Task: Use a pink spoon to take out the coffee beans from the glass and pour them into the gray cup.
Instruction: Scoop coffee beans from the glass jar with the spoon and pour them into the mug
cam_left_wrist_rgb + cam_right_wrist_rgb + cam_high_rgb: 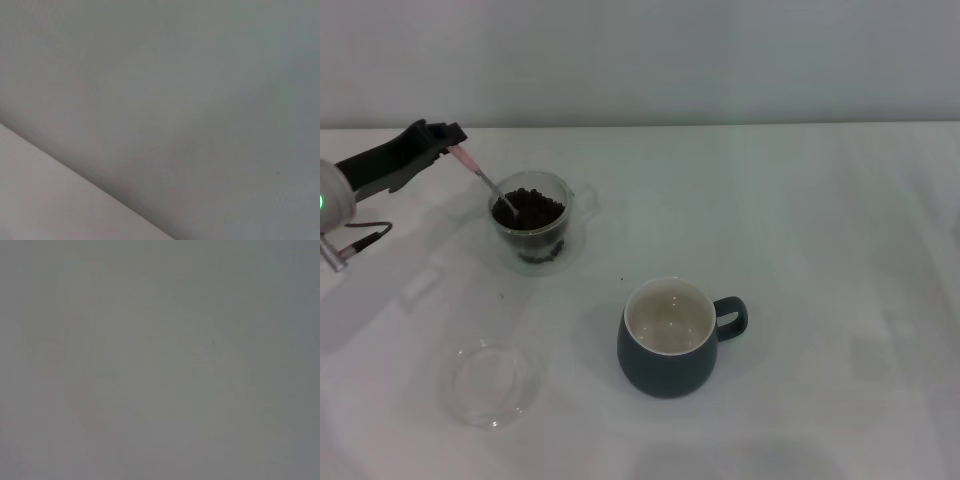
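In the head view my left gripper [448, 142] is at the far left of the white table, shut on the pink spoon [480, 175] by its pale pink handle. The spoon slants down to the right and its metal bowl rests in the coffee beans [530, 212]. The beans fill the small clear glass [533, 238]. The gray cup [670, 340] stands nearer to me and to the right, with a cream-white inside and its handle to the right. I see no beans in it. The right gripper is out of view. The right wrist view shows only a blank grey surface; the left also shows a paler surface beyond a slanting edge.
A flat clear round dish [492, 385] lies on the table near the front left. A single dark speck [622, 280] lies on the table between the glass and the cup.
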